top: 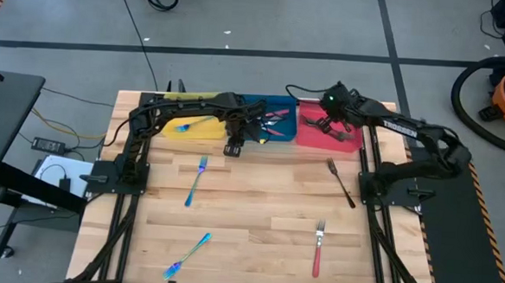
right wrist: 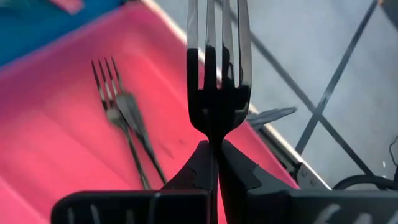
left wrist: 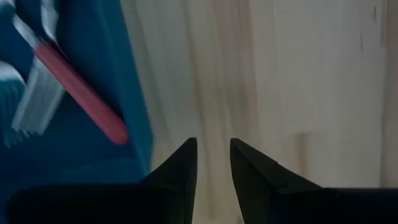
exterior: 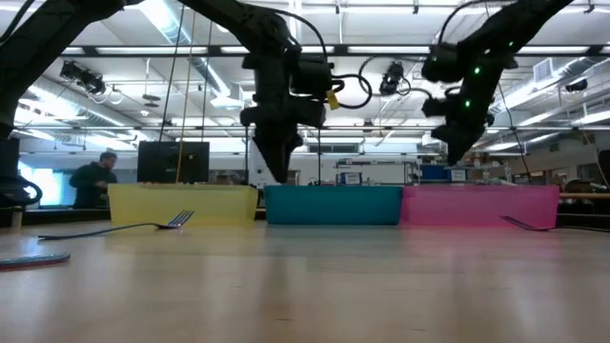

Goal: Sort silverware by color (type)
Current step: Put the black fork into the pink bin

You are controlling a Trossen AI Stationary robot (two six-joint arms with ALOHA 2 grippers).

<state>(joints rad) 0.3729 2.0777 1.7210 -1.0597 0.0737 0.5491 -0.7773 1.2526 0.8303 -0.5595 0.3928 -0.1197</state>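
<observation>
Your right end effector (right wrist: 214,158) is clamped on a dark fork (right wrist: 214,68), hanging over the red tray (top: 309,136) at the far edge of the surface (top: 257,228). Two dark forks (right wrist: 121,109) already lie inside. Released too near the tray's outer wall, the fork could tip off the far edge. Your left end effector (left wrist: 213,165), fingers slightly apart and empty, hovers just beside the blue tray (top: 282,104); descending, it could clip that wall. Open room lies toward the near edge, where loose silverware (top: 197,180) waits.
</observation>
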